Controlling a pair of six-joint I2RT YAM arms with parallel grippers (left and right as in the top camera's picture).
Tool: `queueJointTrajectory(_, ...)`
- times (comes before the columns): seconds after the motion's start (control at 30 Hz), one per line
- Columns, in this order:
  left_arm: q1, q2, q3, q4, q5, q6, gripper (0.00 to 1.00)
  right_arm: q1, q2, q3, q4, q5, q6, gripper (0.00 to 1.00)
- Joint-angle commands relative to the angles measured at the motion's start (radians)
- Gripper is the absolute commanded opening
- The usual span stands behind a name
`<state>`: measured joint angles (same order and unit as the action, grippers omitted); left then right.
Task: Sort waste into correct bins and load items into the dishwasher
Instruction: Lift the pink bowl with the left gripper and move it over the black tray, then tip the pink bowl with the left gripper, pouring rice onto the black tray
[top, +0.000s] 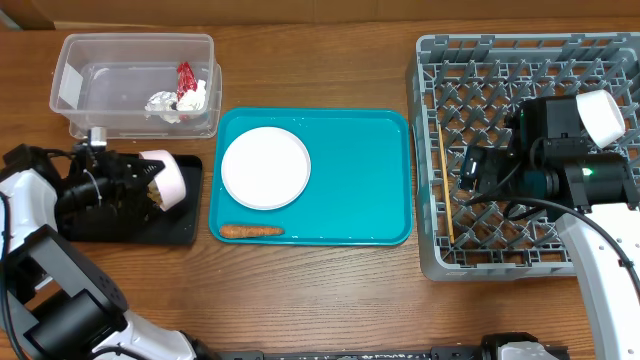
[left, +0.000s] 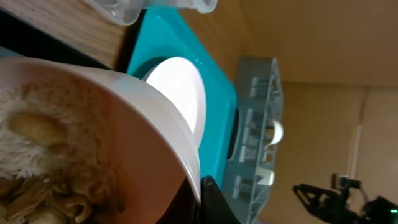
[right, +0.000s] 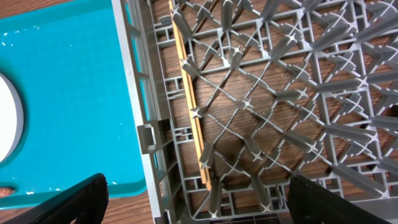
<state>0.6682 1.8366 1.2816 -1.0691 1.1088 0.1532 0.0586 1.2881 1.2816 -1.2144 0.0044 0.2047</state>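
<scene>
Only the left wrist view looks inside the round white bowl (left: 124, 112): beige grainy food scraps (left: 43, 155) lie against its wall, and two dark fingers show at the rim. The overhead view gives the setting. The left gripper (top: 148, 188) is clamped on that bowl, which hangs tipped on its side over the shallow black rectangular tray (top: 160, 232) at the left of the frame.

The right wrist view shows the lattice of the square grey plastic dish rack (right: 261, 93) up close. The thin wooden chopsticks (right: 189, 106) lie flat along its left wall, so close together that they read as one line. The right gripper (right: 196, 210) hovers above the grid with its jaws spread wide, holding nothing. From overhead it sits over the rack's left-centre.

Counted from overhead:
- One pale round plate (top: 265, 167) on the teal serving tray (top: 350, 170) in the centre.
- One thin orange carrot-like stick (top: 250, 230) on the same tray, just below the plate.
- One small white cup (top: 600, 115) in the rack's upper right.
- One crumpled white tissue (top: 165, 104) inside the clear rectangular plastic tub (top: 135, 38) at the upper left.
- One red crinkled wrapper (top: 185, 78), also in the tub and touching the tissue.

A white label (top: 68, 88) sits on the tub's left end, its print too small to read.
</scene>
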Motion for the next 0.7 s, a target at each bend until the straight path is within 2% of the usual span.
queueJointTrajectory(0.0, 0.016, 0.007, -0.004, -0.004, 0.125, -0.072, 0.04, -0.005, 0.005, -0.006, 0.004, 0.002, 0.001, 0.94)
queueJointTrajectory(0.17, 0.019, 0.007, -0.004, 0.004, 0.195, -0.074, 0.04, -0.005, 0.005, -0.006, 0.004, 0.002, 0.001, 0.94)
queueJointTrajectory(0.4, 0.019, 0.007, -0.006, 0.003, 0.244, 0.026, 0.04, -0.005, 0.005, -0.006, 0.004, 0.002, 0.001, 0.94)
queueJointTrajectory(0.67, 0.033, 0.007, -0.054, 0.004, 0.341, -0.08, 0.04, -0.005, 0.005, -0.006, 0.004, 0.002, 0.001, 0.94)
